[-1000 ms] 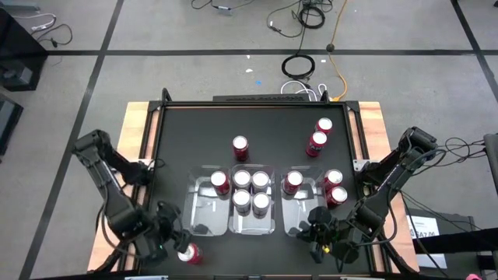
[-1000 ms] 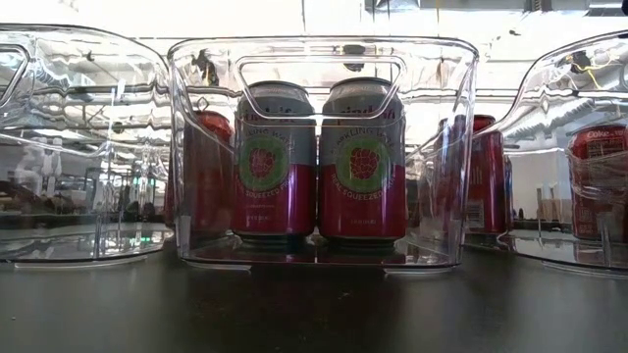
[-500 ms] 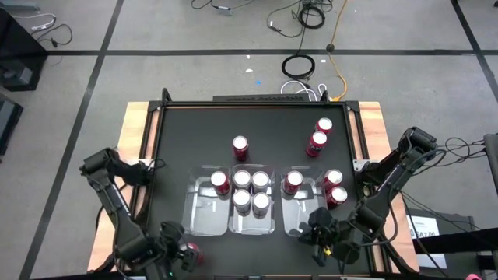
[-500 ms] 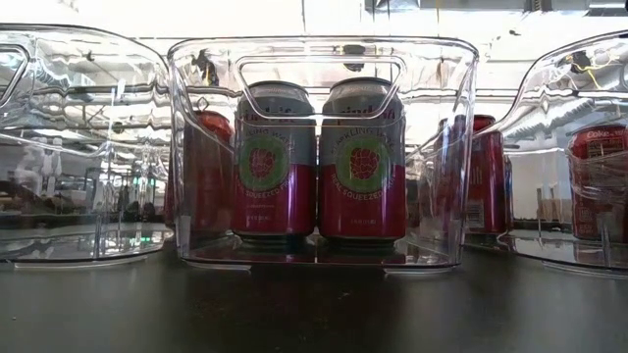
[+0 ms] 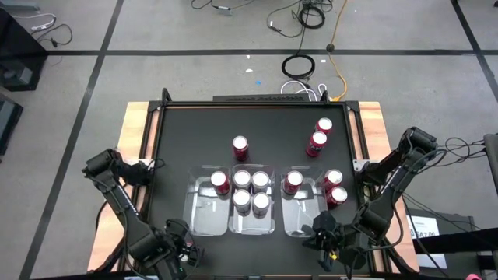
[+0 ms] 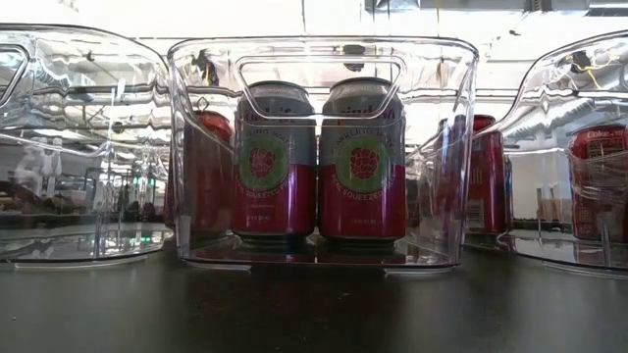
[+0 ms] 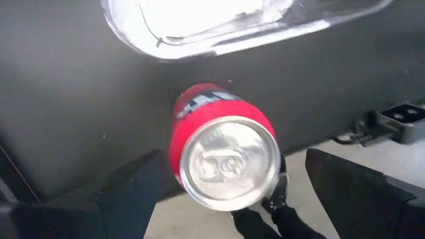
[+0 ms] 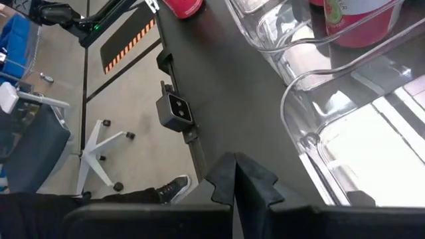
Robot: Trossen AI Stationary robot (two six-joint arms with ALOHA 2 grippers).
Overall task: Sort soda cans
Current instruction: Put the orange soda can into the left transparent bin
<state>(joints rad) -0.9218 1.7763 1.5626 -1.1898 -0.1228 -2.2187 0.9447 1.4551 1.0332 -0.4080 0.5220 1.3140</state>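
A red soda can (image 7: pixel 222 156) stands upright at the table's near edge, just near of the left clear tray (image 5: pixel 207 208). My left gripper (image 7: pixel 232 199) hovers above it, open, one finger on either side and clear of it; in the high view the gripper (image 5: pixel 180 253) hides the can. The left tray holds one red can (image 5: pixel 220 183), the middle tray several silver-bodied ones (image 6: pixel 275 162) and the right tray one red can (image 5: pixel 292 183). Several red cans stand loose (image 5: pixel 240 146) (image 5: pixel 324 126) (image 5: pixel 337 196). My right gripper (image 8: pixel 234 180) is shut, by the right tray's near end.
Three clear trays sit side by side at the table's near middle: the left one, the middle tray (image 5: pixel 250 224) and the right tray (image 5: pixel 299 218). The black tabletop (image 5: pixel 194 132) is bare toward the far left. A raised frame (image 5: pixel 257 103) borders the table.
My left gripper has drawn toward the table's near edge and now stands over the red can, which showed beside it before in the high view. My right gripper has also pulled back a little toward the near edge. The cans in the trays have stayed put.
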